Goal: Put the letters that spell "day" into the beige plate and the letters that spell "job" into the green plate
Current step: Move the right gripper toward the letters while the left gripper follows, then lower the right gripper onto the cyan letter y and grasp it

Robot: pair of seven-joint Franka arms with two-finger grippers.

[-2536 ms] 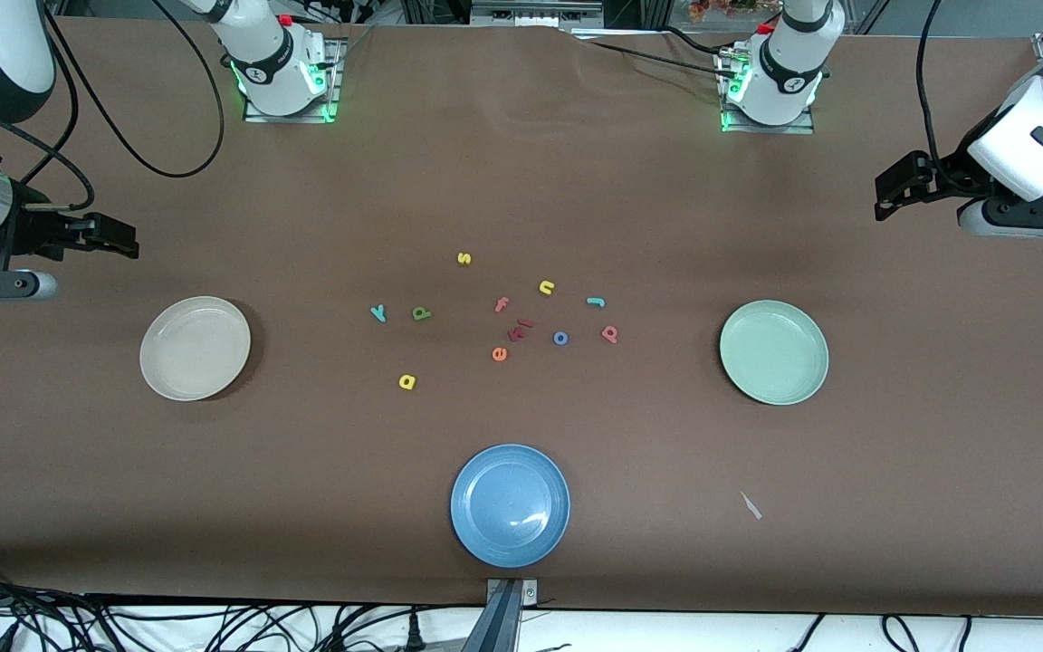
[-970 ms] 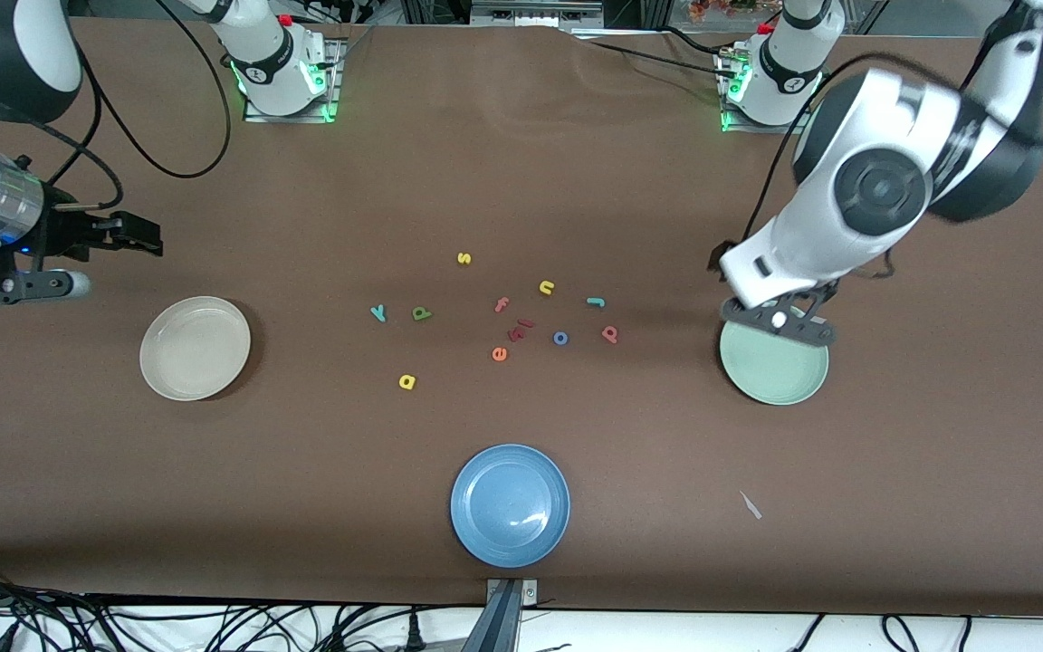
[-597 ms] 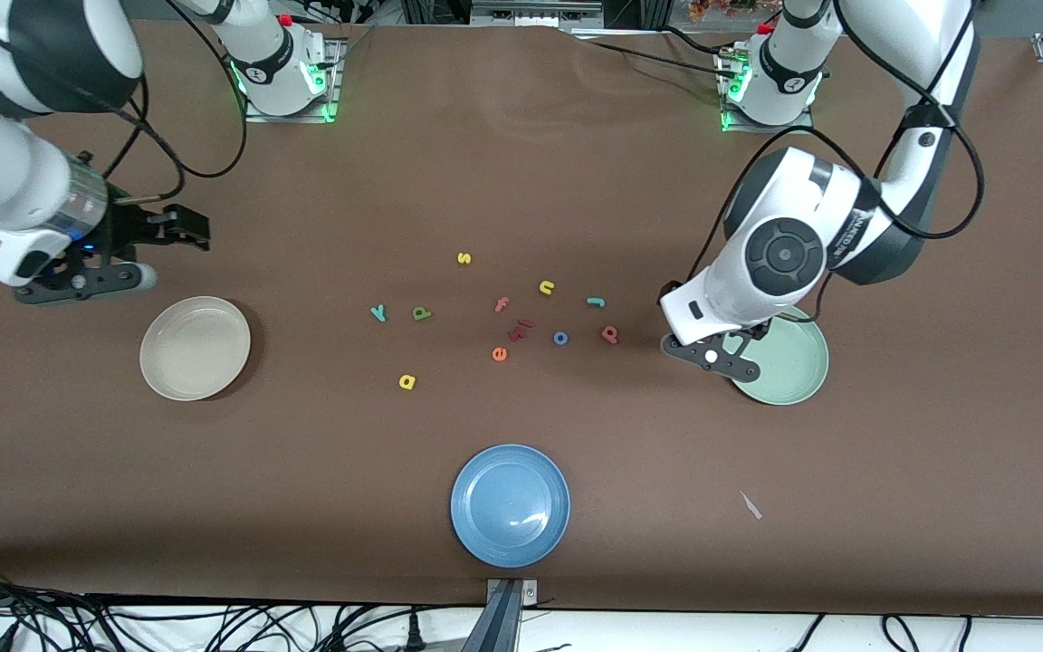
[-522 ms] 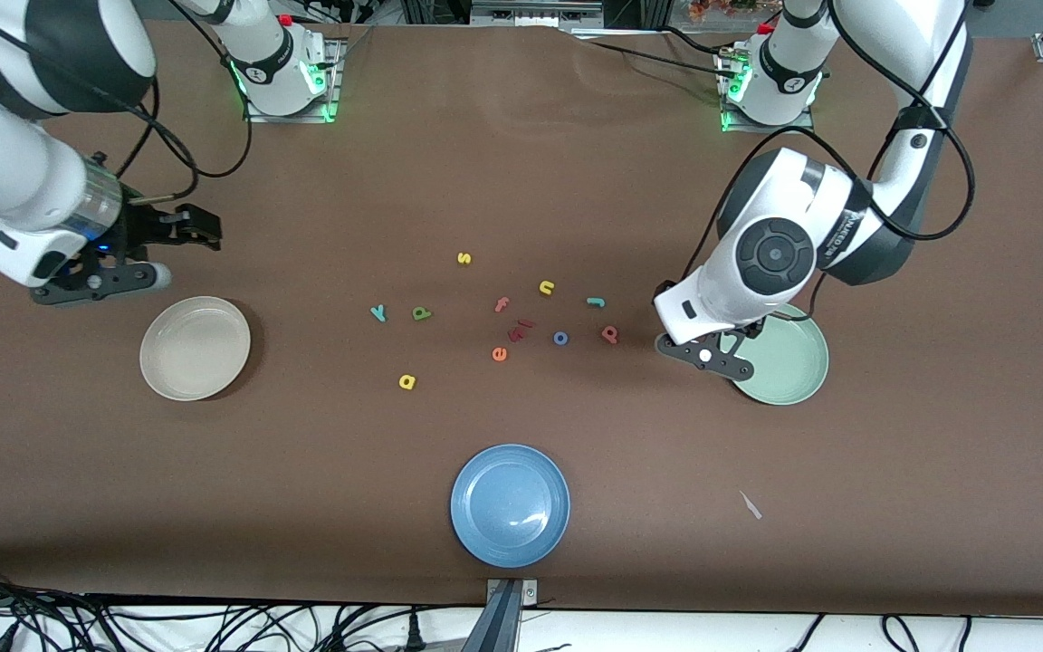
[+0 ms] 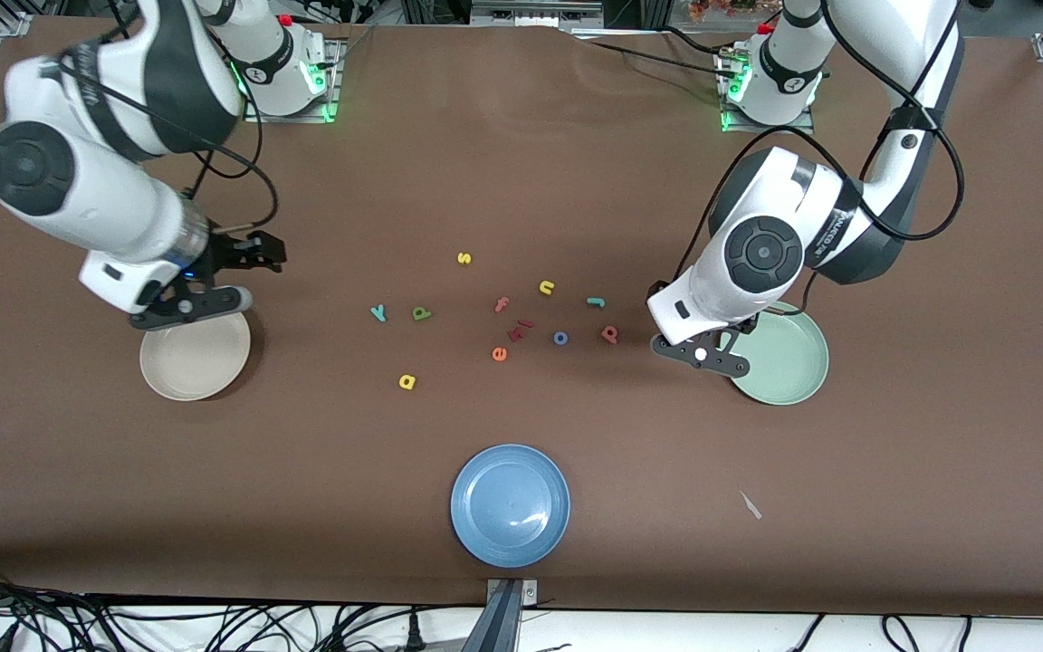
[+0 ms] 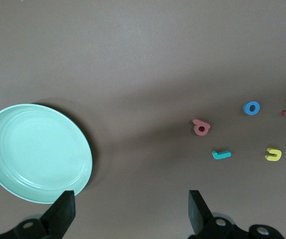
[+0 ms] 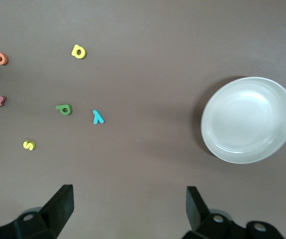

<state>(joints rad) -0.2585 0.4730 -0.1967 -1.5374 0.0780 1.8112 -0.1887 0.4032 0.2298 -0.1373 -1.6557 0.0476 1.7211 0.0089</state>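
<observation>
A brown table seen from above, described from the right arm's end to the left arm's end.

At the right arm's end, the right gripper (image 5: 254, 249) hangs over bare table, just above the rim of the beige plate (image 5: 194, 362), its fingers spread wide and empty. The plate holds nothing. Toward the middle lie the three "day" letters: the teal y (image 5: 378, 313), the green d (image 5: 421, 313) just beside it, and the yellow a (image 5: 406, 381) nearer the front camera. The y is the closest of them to the right gripper, so it looks like the natural first pick for that arm.

In the middle lie the letters that belong to neither word: a yellow s (image 5: 463, 258), a pink f (image 5: 502, 304), two dark red pieces (image 5: 519, 330), an orange e (image 5: 499, 353) and a yellow n (image 5: 546, 287).

Next come the three "job" letters: the blue o (image 5: 559, 338), the teal j (image 5: 596, 302) and the pink-red b (image 5: 609, 333). The b lies nearest the left gripper (image 6: 130, 211), which hovers over the table between that letter and the green plate (image 5: 789, 367), fingers spread and empty. That plate is also empty.

Nearest the front camera sits a blue plate (image 5: 510, 505).

Count: three plates, twelve letter pieces, two grippers. No letter has yet been sorted.
</observation>
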